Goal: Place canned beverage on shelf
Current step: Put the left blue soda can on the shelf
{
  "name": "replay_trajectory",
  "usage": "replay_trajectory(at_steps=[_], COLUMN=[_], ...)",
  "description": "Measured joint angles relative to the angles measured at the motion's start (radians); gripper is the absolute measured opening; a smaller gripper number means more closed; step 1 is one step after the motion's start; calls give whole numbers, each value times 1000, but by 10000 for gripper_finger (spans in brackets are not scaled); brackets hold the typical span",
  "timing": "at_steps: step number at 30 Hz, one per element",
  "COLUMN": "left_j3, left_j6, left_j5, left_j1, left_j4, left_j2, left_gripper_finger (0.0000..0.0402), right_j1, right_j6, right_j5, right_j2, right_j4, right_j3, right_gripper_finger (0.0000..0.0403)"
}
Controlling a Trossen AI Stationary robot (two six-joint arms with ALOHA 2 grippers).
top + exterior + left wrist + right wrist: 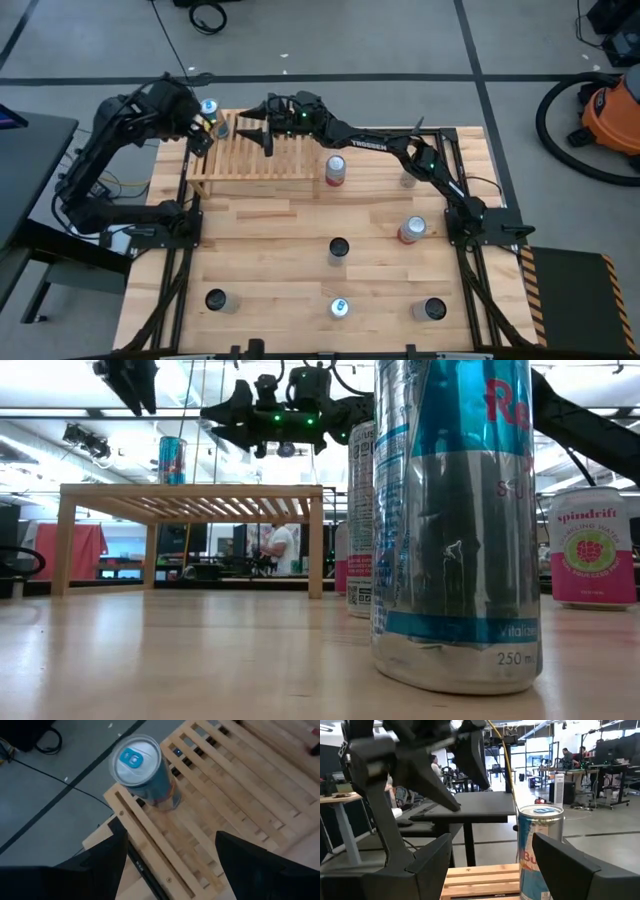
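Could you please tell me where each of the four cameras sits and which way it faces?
High view: overhead, looking straight down at the table, both arms showing.
Low view: table height, looking level past cans to the shelf, arms overhead.
Left wrist view: above the shelf's corner, looking down past open dark fingers.
Right wrist view: level over the shelf, facing the left arm.
All share the blue can on the shelf.

The right claw (pixel 492 862) is hanging open over the shelf (pixel 480 881), where a blue can (pixel 540 851) is standing upright between its fingers' lines. The left arm (pixel 405 780) is looming just beyond. People are sitting at desks far behind.
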Motion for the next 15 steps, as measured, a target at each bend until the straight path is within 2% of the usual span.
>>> replay_trajectory(at_steps=[5, 9, 15], left_j3=[-72, -77, -78], left_j6=[17, 12, -26], left_j5=[-24, -38, -7], left_j1=[-2, 11, 29], left_j4=[63, 127, 177], left_j2=[-17, -18, 4], left_gripper_finger=[302, 302, 302], right_j1=[-4, -11, -12], right_j6=[0, -1, -51], right_j5=[-31, -50, -54], right_j2=[-25, -67, -157], right_j4=[-28, -89, -192], right_j3=[-1, -1, -1], right_gripper_finger=[287, 287, 288])
